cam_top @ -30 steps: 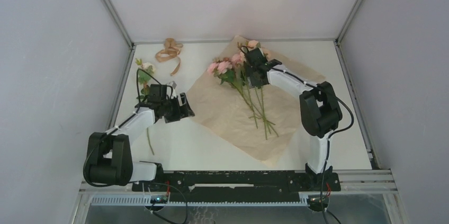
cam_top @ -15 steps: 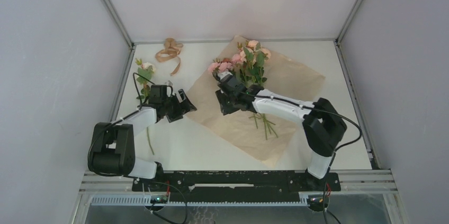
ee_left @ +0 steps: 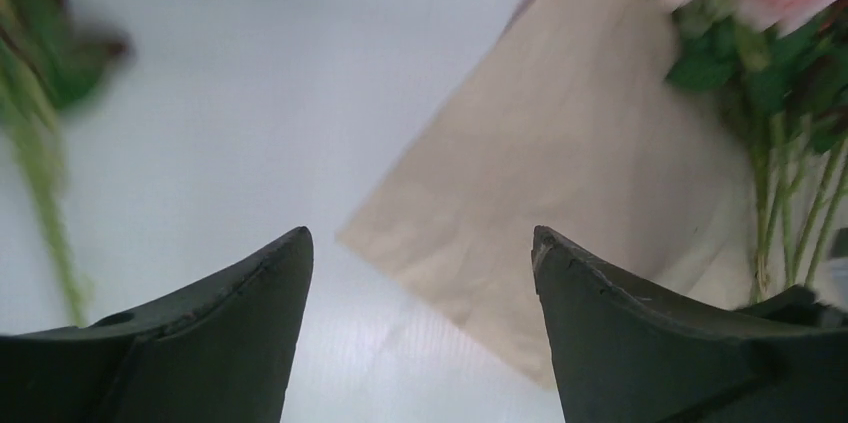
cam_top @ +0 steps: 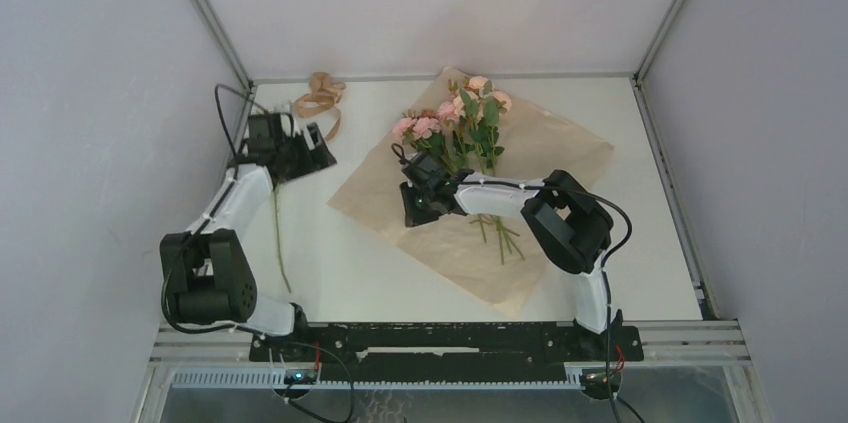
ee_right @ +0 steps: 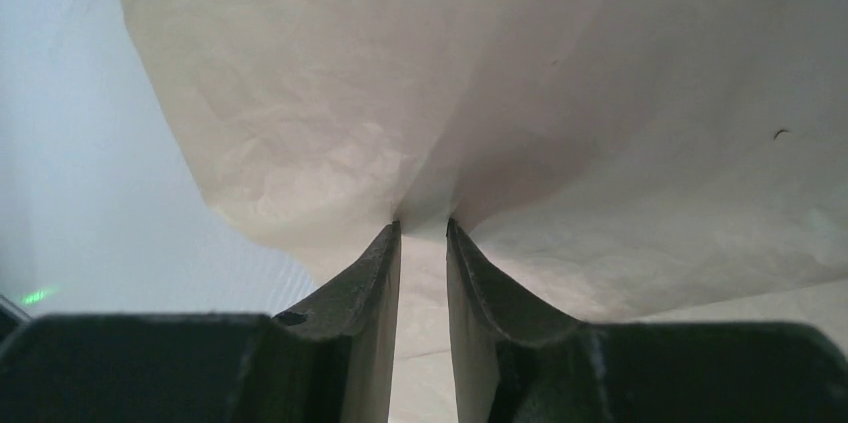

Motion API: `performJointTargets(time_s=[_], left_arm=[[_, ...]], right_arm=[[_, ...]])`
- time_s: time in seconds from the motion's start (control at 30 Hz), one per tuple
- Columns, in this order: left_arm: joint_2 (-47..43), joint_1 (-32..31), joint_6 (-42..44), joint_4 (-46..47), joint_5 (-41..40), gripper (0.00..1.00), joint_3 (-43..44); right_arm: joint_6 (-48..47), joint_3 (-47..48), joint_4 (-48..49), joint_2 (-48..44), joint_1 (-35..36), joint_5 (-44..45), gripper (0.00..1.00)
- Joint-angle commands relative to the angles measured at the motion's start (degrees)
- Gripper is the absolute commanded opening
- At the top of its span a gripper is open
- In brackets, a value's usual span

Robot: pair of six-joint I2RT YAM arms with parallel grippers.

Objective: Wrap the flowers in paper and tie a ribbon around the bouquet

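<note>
Right tool (ee_right: 422,228) — fingers pressed together on a raised fold of the paper (cam_top: 565,153), near its left edge. Left tool (ee_left: 420,243) — fingers wide apart, holding nothing, above the counter (cam_top: 350,263) beside the ribbon (cam_top: 320,98). The flowers (cam_top: 455,128) lie on the paper's far half, stems pointing toward the arms.

1. The paper (cam_top: 570,153) is showing a light tan from above, and is looking paler beige in the wrist views.
2. The flowers (cam_top: 462,123) are showing pink, peach and cream heads over green leaves and stems.
3. The ribbon (cam_top: 320,93) is looking dull tan-beige.
4. The table (cam_top: 370,263) is looking plain white.
</note>
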Motion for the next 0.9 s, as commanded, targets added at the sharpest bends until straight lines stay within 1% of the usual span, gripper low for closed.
performJointTargets(time_s=[0.0,0.03,0.1,0.17,0.23,0.3,0.4,0.5,0.6,0.63,0.73,0.87], left_arm=[[5.4,0.2,23.2,-9.6,-6.2,0.85,21.0],[7.9,0.5,26.8,-14.2,-8.6,0.85,25.3],[12.0,1.7,33.6,-22.0,-9.7,0.86,31.5],[15.0,3.3,36.9,-28.0,-9.6,0.89,34.6],[17.0,5.9,38.1,-31.3,-9.1,0.93,35.2],[18.4,8.6,37.7,-31.9,-8.5,0.96,34.5],[20.6,11.9,36.9,-29.2,-9.7,0.97,32.5],[24.5,12.1,37.7,-29.9,-11.1,0.96,32.8],[27.3,12.0,37.1,-29.9,-8.8,0.94,32.8],[28.2,11.9,37.1,-29.8,-9.4,0.94,32.9],[32.3,12.0,36.8,-30.0,-14.8,0.89,34.3],[35.4,11.8,37.1,-32.4,-15.8,0.82,37.5]], right_arm=[[0.2,1.1,-0.3,-5.2,-0.2,-0.9,0.32],[-0.4,1.1,-1.4,-7.1,-0.5,0.0,0.32],[-1.8,1.0,-3.8,-10.6,-0.6,2.6,0.33],[-2.8,0.9,-6.0,-14.1,-0.6,5.9,0.34],[-3.4,0.4,-7.9,-16.8,-0.5,8.4,0.35],[-3.4,-0.7,-8.9,-19.5,-0.9,9.7,0.36],[-3.6,-3.8,-7.9,-23.9,-1.4,9.9,0.37],[-4.3,-6.7,-7.6,-27.4,-2.1,9.9,0.38],[-5.2,-8.1,-8.7,-29.3,-3.3,10.2,0.38],[-5.5,-8.5,-9.1,-29.6,-3.8,10.3,0.38],[-5.9,-9.3,-10.1,-30.7,-5.5,10.2,0.38],[-6.2,-9.5,-11.1,-31.8,-7.4,10.4,0.38]])
